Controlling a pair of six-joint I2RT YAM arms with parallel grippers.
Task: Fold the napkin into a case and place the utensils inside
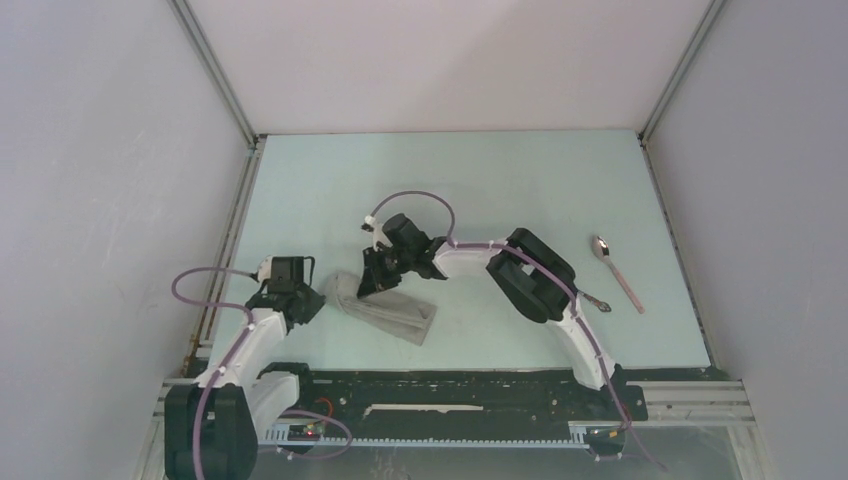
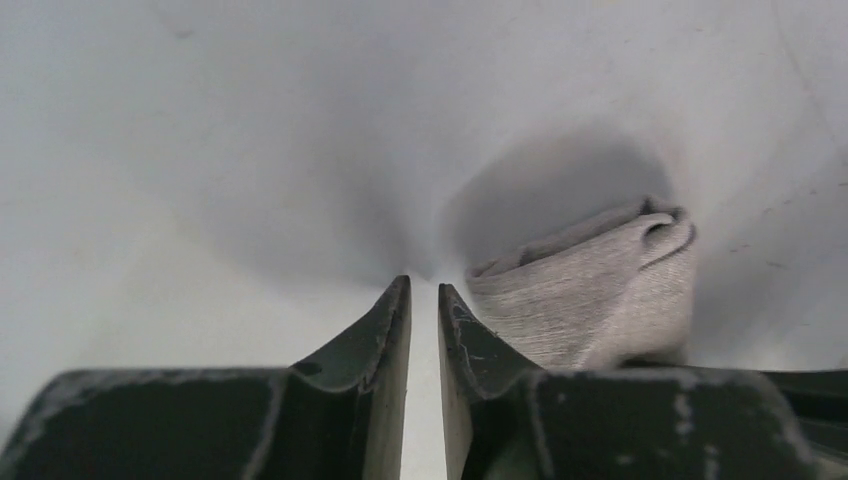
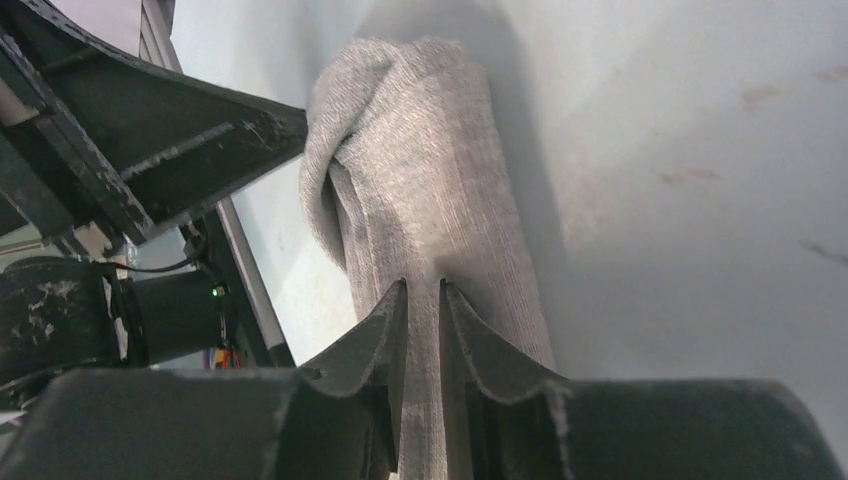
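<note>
Your right gripper [image 3: 421, 287], nearly closed, is over the napkin [image 1: 388, 310] low-centre in the top view, working on the fold (my guess). Left gripper [image 2: 424, 290], barely parted and empty, sits beside its end. Spoon [image 1: 620, 275] and fork [image 1: 598, 301] lie right.

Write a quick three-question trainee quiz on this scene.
1. True or false: the spoon lies inside the napkin.
2. The napkin is: A) spread flat, B) folded into a narrow strip, C) crumpled in a ball.
3. What does the left claw hold?
Key: 1 false, the spoon lies apart from it, on the right. 2 B. 3 nothing; its jaws stand slightly apart beside the napkin's end.
</note>
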